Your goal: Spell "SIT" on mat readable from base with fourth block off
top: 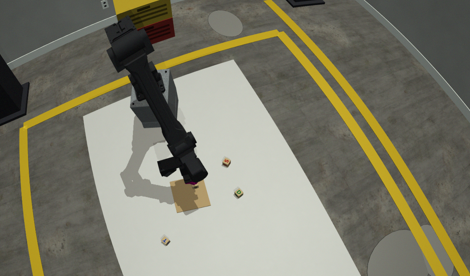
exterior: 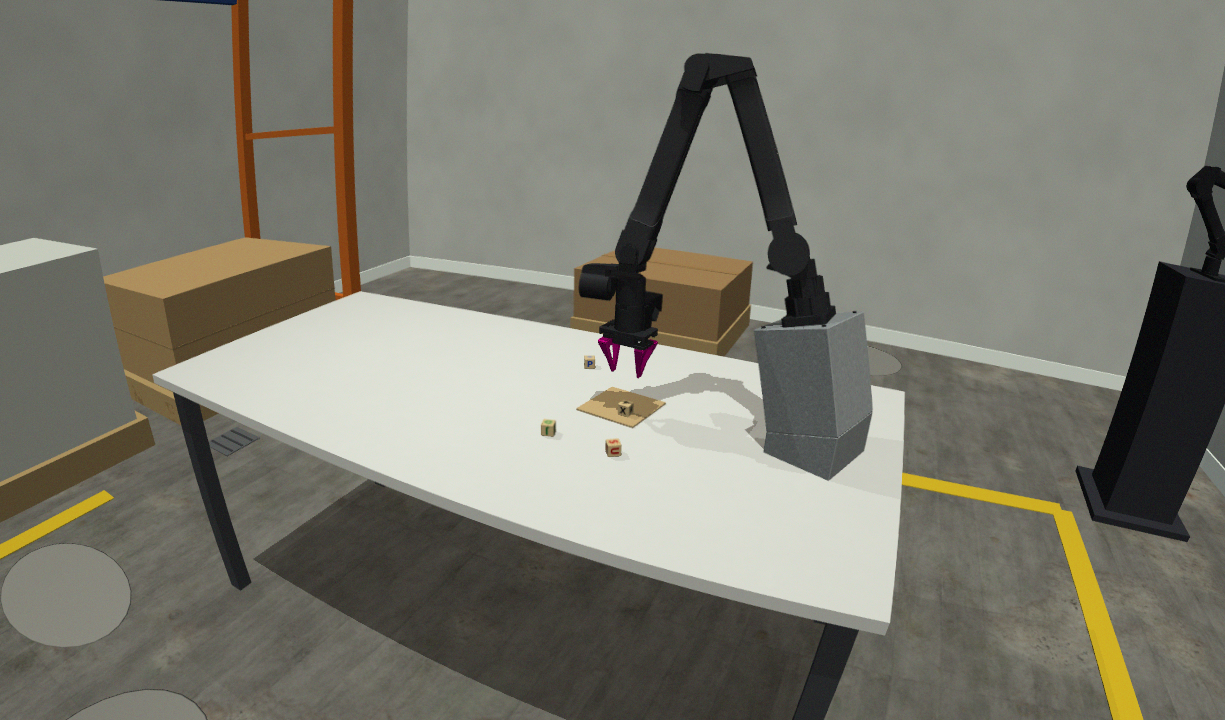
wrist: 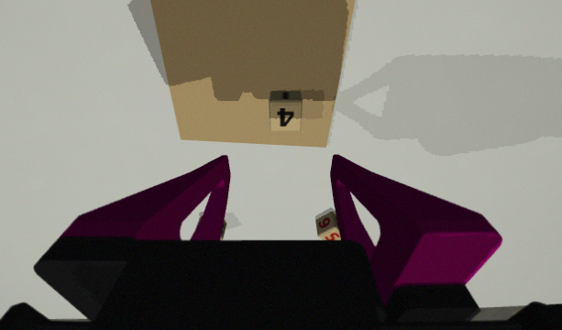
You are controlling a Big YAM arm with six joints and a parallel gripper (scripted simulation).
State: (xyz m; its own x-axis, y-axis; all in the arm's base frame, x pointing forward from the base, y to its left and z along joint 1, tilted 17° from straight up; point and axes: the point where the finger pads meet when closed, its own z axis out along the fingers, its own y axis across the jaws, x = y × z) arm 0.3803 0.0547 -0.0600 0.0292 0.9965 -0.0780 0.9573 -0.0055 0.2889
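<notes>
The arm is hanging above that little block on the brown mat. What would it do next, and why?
Probably lower straight down over the block. The gripper hangs above it, fingers part open and holding nothing, and the block sits on the mat near its edge.

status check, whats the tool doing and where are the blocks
Tool part open, empty, above mat's near edge. One block on mat; S, D, T blocks off mat on table. Nothing in the way.
</notes>
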